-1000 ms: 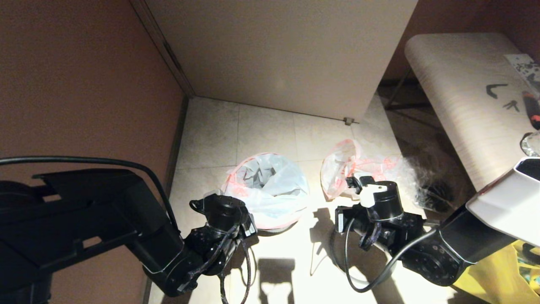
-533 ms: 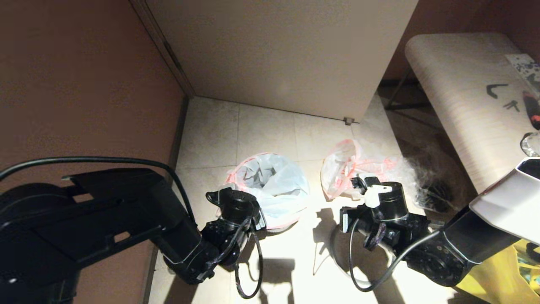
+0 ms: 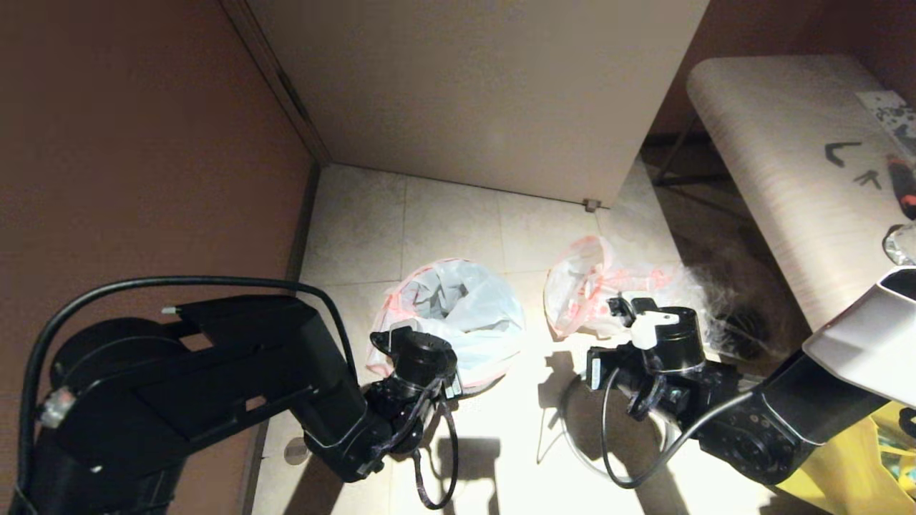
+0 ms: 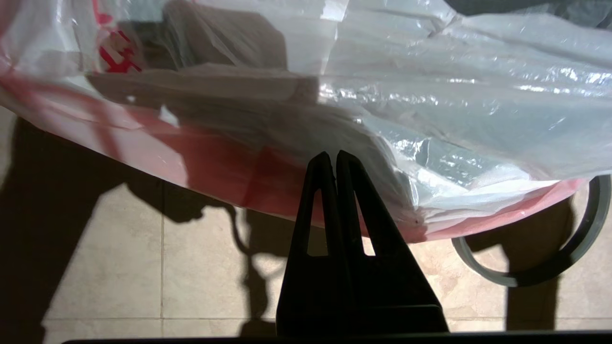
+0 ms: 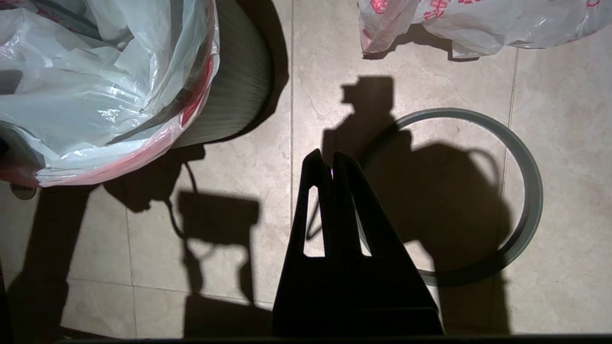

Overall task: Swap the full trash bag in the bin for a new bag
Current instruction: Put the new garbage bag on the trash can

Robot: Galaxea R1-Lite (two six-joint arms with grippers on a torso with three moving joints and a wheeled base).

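The bin (image 5: 239, 81) stands on the tiled floor, lined with the new bag (image 3: 465, 315), whose pinkish-red edge (image 4: 215, 177) hangs over the outside. My left gripper (image 4: 333, 155) is at the bin's near side, shut. Its tips lie against that draped edge, and no plastic shows between them. The grey hoop (image 5: 526, 191) lies flat on the floor to the right of the bin, off the bin. My right gripper (image 5: 327, 155) hovers over the hoop's left part, shut and empty. The full trash bag (image 3: 587, 293) lies on the floor beyond the right gripper.
A clear crinkly bag with dark contents (image 3: 723, 315) lies right of the full bag. A pale bench (image 3: 787, 179) stands at the right and a yellow bag (image 3: 844, 458) at the near right. A brown wall (image 3: 143, 143) closes the left and a cabinet front (image 3: 486, 93) the back.
My left arm has swung to the right along the bin's near side, closer to the bag's edge. The right gripper has drifted slightly right. The bags and hoop have stayed put.
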